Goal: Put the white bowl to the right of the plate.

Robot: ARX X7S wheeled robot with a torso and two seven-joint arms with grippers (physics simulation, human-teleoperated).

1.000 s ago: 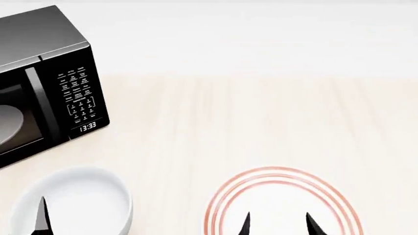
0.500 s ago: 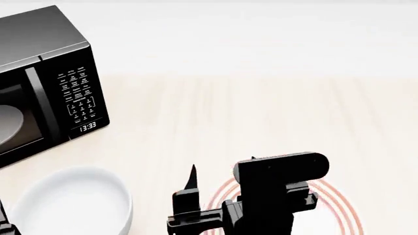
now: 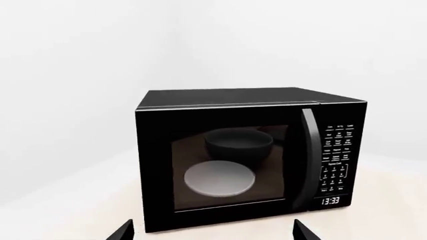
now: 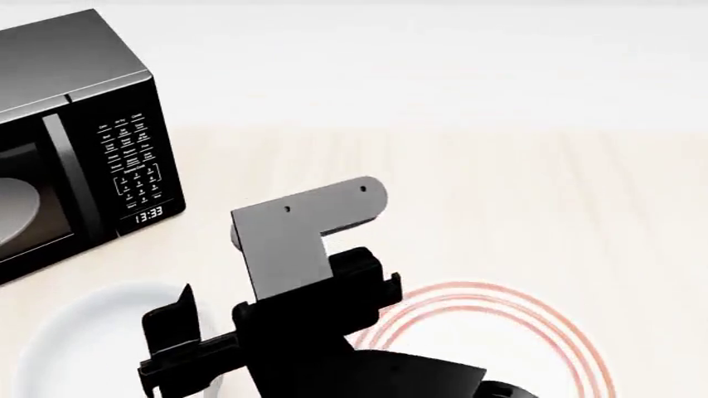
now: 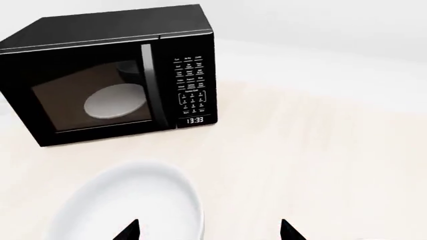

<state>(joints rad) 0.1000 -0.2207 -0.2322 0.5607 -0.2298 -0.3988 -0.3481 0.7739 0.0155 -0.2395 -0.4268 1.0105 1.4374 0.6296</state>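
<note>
The white bowl (image 4: 78, 332) sits on the pale wood table at the near left, partly hidden by my right arm (image 4: 310, 315). It also shows in the right wrist view (image 5: 127, 200). The plate (image 4: 476, 290), white with red-orange rings, lies to the bowl's right, its near-left part covered by the arm. My right gripper (image 5: 209, 231) is open above the bowl's right rim, one fingertip (image 4: 177, 311) over the bowl and the other over bare table. My left gripper (image 3: 213, 232) is open and empty, facing the microwave; it is out of the head view.
A black microwave (image 4: 78, 166) stands at the far left, door shut, clock reading 13:33. It also shows in the left wrist view (image 3: 247, 155) and the right wrist view (image 5: 113, 85). Inside are a pale turntable dish (image 3: 219, 179) and a dark bowl (image 3: 239, 144).
My right arm has risen and swung left, from over the plate to over the bowl's right side. The left fingertip has dropped out of the head view.
</note>
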